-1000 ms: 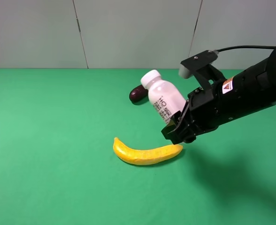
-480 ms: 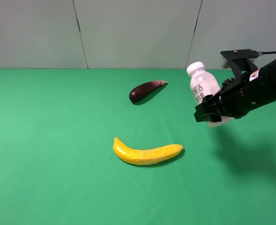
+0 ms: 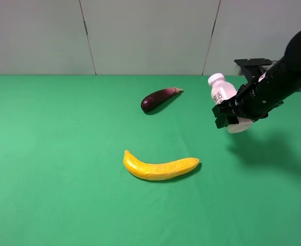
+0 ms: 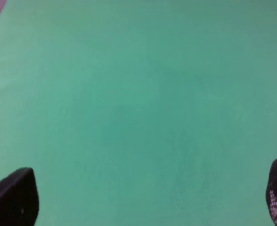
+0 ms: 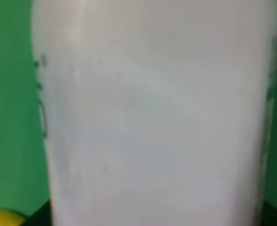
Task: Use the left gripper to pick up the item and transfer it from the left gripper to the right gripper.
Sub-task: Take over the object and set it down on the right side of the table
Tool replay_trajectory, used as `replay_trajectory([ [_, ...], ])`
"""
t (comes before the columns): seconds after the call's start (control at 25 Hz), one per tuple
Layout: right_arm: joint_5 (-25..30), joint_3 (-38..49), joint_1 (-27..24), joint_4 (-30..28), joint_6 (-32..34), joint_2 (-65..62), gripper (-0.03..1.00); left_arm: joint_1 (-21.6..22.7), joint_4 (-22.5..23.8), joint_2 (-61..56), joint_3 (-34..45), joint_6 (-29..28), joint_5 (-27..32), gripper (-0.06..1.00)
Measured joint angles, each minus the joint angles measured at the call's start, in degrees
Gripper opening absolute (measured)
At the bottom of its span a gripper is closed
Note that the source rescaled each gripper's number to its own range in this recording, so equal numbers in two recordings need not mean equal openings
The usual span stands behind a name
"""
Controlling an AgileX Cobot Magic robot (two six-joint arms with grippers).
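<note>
The item, a small white bottle (image 3: 223, 93) with a white cap, hangs above the right side of the green table, tilted with its cap up and to the left. My right gripper (image 3: 231, 114) is shut on its lower body. In the right wrist view the bottle (image 5: 157, 117) fills nearly the whole picture. The left arm does not show in the exterior high view. In the left wrist view my left gripper (image 4: 143, 197) stands open, its two black fingertips (image 4: 13, 195) far apart over bare green cloth, with nothing between them.
A yellow banana (image 3: 159, 166) lies in the middle of the green table (image 3: 63, 154). A dark purple eggplant (image 3: 159, 97) lies further back. A grey panelled wall runs along the table's far edge.
The right arm has carried the bottle away from over the banana, to the right and back, and has turned. The eggplant, first hidden behind the bottle, now shows. Banana unmoved.
</note>
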Motion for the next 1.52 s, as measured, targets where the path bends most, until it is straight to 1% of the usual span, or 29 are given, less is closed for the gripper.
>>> replay_trajectory([
  [0.08, 0.4, -1.1, 0.0, -1.0, 0.0, 2.0, 0.04, 0.0, 0.0, 0.0, 0.0, 0.0, 0.0, 0.93],
  [0.2, 0.5, -2.5, 0.0, -4.6, 0.9, 5.0, 0.04, 0.0, 0.0, 0.0, 0.0, 0.0, 0.0, 0.93],
  [0.36, 0.7, -4.2, -0.1, -9.7, 4.8, 8.7, 0.04, 0.0, 0.0, 0.0, 0.0, 0.0, 0.0, 0.93],
  [0.48, 0.7, -4.5, -0.2, -11.7, 6.7, 11.2, 0.04, 0.0, 0.0, 0.0, 0.0, 0.0, 0.0, 0.93],
  [0.72, 1.3, -4.8, -0.2, -12.6, 7.6, 15.1, 0.04, 0.0, 0.0, 0.0, 0.0, 0.0, 0.0, 0.93],
  [1.52, 1.6, -5.2, -0.2, -12.6, 7.6, 15.5, 0.04, 0.0, 0.1, 0.0, 0.0, 0.0, -0.2, 0.93],
])
